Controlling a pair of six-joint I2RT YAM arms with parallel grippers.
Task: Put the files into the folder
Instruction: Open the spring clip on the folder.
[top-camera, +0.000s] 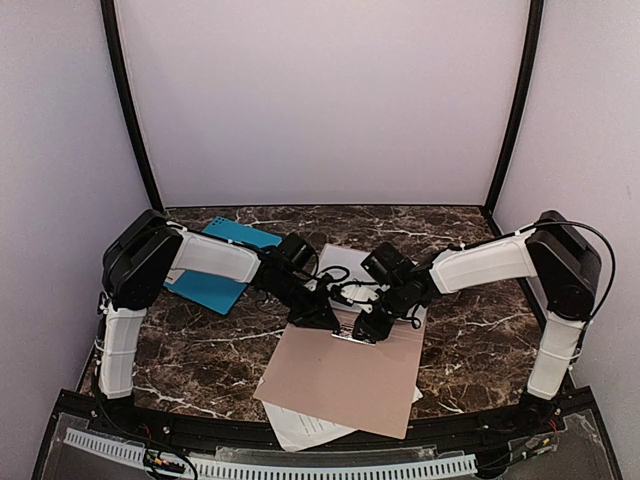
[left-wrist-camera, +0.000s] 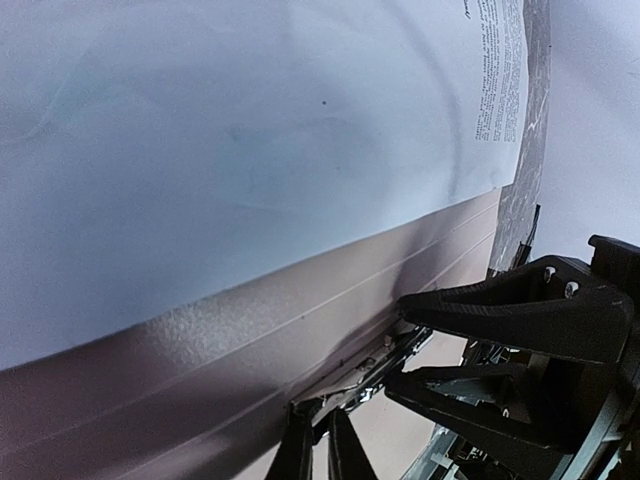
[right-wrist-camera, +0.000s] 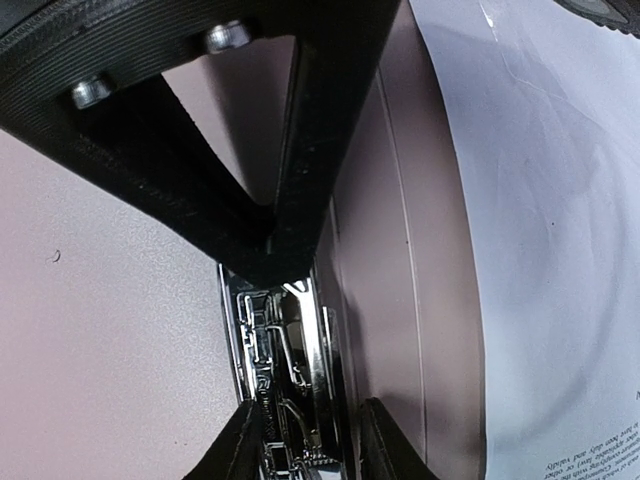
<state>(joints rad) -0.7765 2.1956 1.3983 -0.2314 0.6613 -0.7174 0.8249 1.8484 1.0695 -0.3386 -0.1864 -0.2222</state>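
Two folders: the tan folder (top-camera: 340, 380) lay centre-near, the teal folder (top-camera: 222, 268) far left.
Files: I counted two showing, a far sheet (top-camera: 348, 256) beyond the tan folder and a near sheet (top-camera: 300, 425) under its near edge.
Clip: one metal clip (top-camera: 352, 336) at the tan folder's far edge.
Left gripper (top-camera: 318, 316): fingers drawn together beside the clip.
Right gripper (top-camera: 372, 326): narrow, fingers (right-wrist-camera: 240, 445) straddling the clip; I could not tell if it pinched.
Writing: print too small to read.

I log a dark brown marble-patterned table (top-camera: 480, 330), plain pale lilac walls (top-camera: 320, 100) around it, black corner posts (top-camera: 130, 110), even light.
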